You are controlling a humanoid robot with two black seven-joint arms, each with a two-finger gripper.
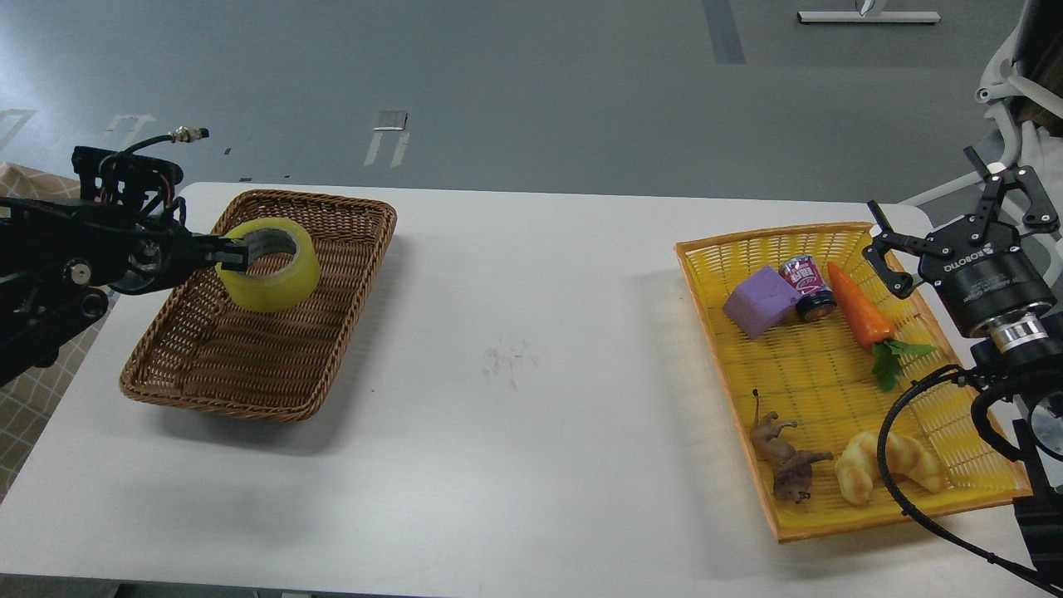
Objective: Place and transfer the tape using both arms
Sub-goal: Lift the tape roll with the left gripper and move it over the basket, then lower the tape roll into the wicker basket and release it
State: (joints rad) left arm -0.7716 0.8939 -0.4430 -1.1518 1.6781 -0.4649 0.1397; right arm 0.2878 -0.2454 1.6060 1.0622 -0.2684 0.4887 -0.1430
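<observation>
Much of the left arm (50, 257) is cut off by the left edge, and its dark links run together so that the joints are hard to tell apart. The left hand (232, 252) reaches in from the left and grips the tape (270, 266): one dark finger lies against the roll's left side at the rim of the core, while the other finger is hidden behind or inside the roll. The tape is tilted, its grey-white core facing up and toward the camera, over the far half of the brown basket (249, 390); whether it touches the basket floor or is held just clear of it cannot be told. Nothing else shows in that wicker basket. The right arm (1017, 357) is cut off by the right edge and lower corner, and a black cable (901, 465) loops from it across the near right corner of the yellow tray (706, 274), covering part of the croissant (872, 469). The right hand (955, 208) hangs above the tray's far right corner with its fingers spread wide and nothing between them. In the tray lie a purple block (760, 303) touching a small can (808, 286), whose label is too small to read, a carrot (864, 320) just right of the can, and, at the near end, a brown animal figure (785, 461) beside the croissant. Both containers sit well apart on the white bench (531, 374), which is cut off along the bottom edge.
</observation>
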